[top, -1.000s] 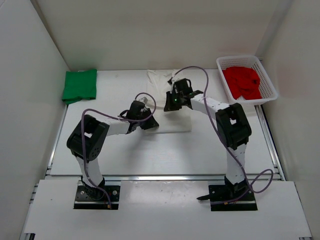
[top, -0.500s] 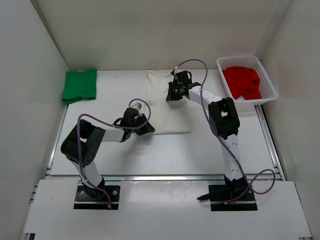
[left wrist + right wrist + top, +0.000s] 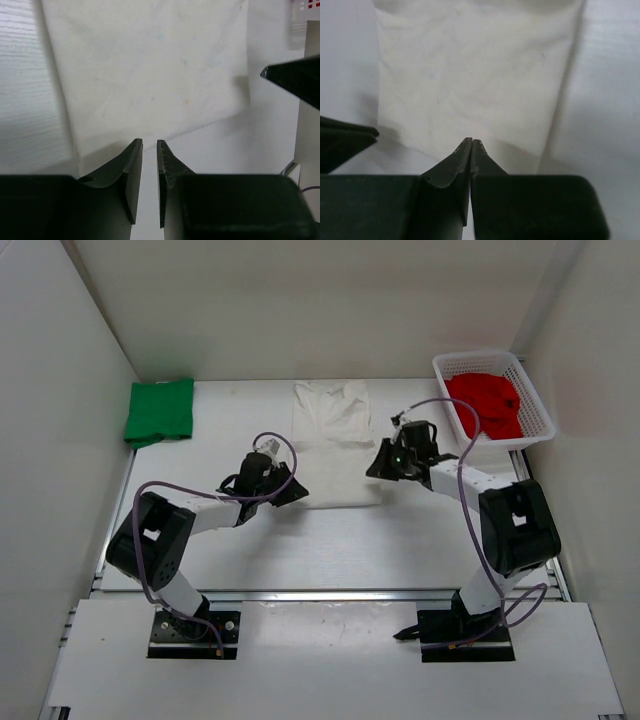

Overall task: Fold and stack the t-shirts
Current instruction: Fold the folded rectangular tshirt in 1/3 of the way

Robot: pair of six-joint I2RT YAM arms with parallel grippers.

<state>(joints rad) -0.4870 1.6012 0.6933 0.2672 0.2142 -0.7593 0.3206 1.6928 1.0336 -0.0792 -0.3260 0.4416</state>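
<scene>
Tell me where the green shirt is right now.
In the top view, the green shirt lies folded in the far left corner of the table, well to the left of the off-white shirt.

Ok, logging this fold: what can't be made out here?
- Left wrist: whether the left gripper pinches the off-white shirt; its fingers cover the edge.
- Right wrist: that shirt's far end, cut off at the top.
- Top view: the red shirt, partly sunk in the basket.

White walls; pale table (wood-grained)
</scene>
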